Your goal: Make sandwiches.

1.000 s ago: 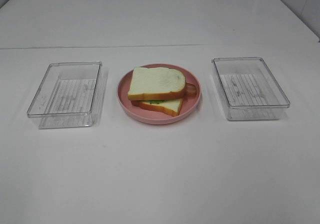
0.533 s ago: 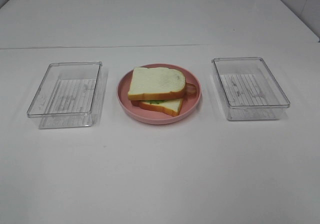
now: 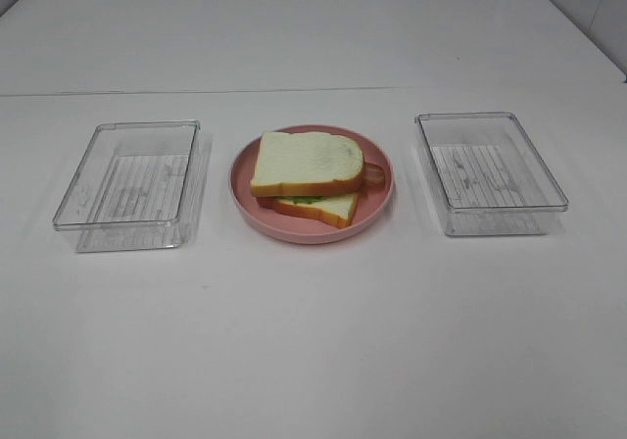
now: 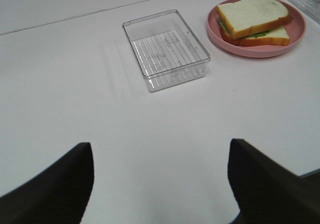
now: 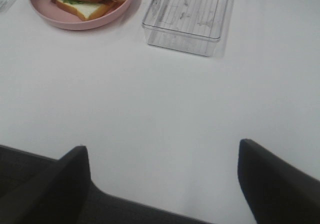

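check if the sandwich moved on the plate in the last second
No. The sandwich sits at the same spot on the pink plate, its offset from the plate's rim unchanged.

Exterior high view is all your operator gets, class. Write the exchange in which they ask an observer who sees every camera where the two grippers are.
Operator: No arms show in my picture. Where is the left gripper?
Observer: The left gripper hangs open over the table, short of the left clear box.
Operator: And the right one?
Observer: The right gripper is open too, holding nothing, with the right clear box ahead of it.
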Robot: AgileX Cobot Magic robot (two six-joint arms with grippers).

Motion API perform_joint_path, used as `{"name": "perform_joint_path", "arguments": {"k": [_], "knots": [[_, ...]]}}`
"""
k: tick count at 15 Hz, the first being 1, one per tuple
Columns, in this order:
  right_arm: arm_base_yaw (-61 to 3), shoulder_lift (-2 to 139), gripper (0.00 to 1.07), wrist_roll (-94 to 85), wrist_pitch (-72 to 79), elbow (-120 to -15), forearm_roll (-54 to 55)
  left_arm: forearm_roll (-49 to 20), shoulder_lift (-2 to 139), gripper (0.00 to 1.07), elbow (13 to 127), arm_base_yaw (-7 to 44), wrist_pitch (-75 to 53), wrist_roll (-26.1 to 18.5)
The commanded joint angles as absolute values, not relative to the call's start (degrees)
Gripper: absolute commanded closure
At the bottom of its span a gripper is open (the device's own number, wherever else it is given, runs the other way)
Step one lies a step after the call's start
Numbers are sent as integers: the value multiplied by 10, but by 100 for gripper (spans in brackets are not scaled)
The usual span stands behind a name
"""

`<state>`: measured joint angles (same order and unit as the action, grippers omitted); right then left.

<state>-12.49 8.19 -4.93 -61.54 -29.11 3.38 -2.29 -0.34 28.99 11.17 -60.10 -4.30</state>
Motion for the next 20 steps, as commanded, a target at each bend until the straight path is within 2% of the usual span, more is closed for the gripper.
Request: {"name": "perform_joint_path", "arguments": {"k": [1, 5, 9, 20], "knots": [[-71, 77, 31, -53, -608, -290, 36, -26, -17, 35, 286, 85, -595, -45], [8, 15, 31, -53, -608, -290, 38, -26, -17, 35, 286, -17, -595, -45], [6, -11, 31, -53, -608, -290, 42, -26, -17, 35, 286, 5, -595, -45], [6, -11, 31, -53, -608, -290, 44, -26, -15, 35, 286, 2, -595, -45]]}}
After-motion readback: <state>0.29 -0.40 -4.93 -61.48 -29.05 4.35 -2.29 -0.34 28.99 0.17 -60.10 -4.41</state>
